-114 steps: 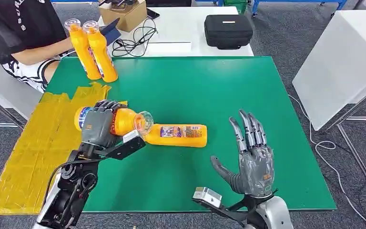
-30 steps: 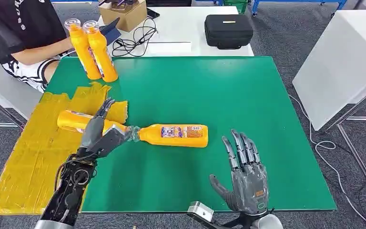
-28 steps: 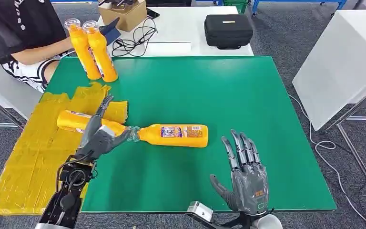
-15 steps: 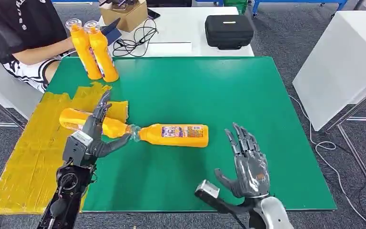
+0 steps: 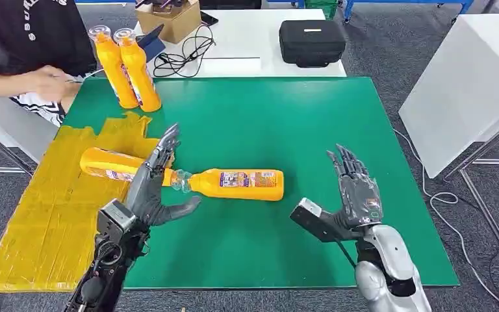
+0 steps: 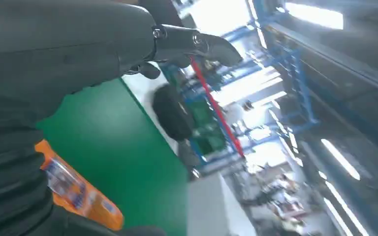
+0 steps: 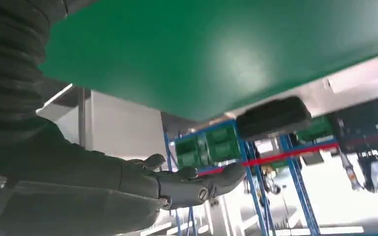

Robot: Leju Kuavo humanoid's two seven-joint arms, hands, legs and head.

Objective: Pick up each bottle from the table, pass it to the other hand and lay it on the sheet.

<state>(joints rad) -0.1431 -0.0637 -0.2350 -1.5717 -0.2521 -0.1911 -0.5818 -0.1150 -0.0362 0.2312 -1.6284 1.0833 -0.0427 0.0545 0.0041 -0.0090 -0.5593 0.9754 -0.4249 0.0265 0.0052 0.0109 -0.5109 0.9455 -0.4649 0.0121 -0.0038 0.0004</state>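
An orange bottle [image 5: 107, 164] lies on the yellow sheet [image 5: 32, 214] at the table's left. A second orange bottle [image 5: 234, 184] lies on the green table [image 5: 286, 117], its clear cap end toward the sheet; its label end shows in the left wrist view [image 6: 76, 194]. My left hand [image 5: 158, 188] hovers open just in front of the two bottles, fingers spread, holding nothing. My right hand [image 5: 357, 188] is raised open to the right of the second bottle, fingers up. Two more orange bottles [image 5: 127, 68] stand upright at the table's far left corner.
A person sits at the far left, a hand [image 5: 45, 81] reaching near the standing bottles. Behind the green table a white table holds a black case [image 5: 310, 41], cables [image 5: 185, 52] and a cardboard box [image 5: 169, 18]. A white panel [image 5: 468, 84] stands at the right.
My left hand let go of the bottle, which now lies on the sheet, and drew back open. My right hand sank and moved forward. The person's hand came into view.
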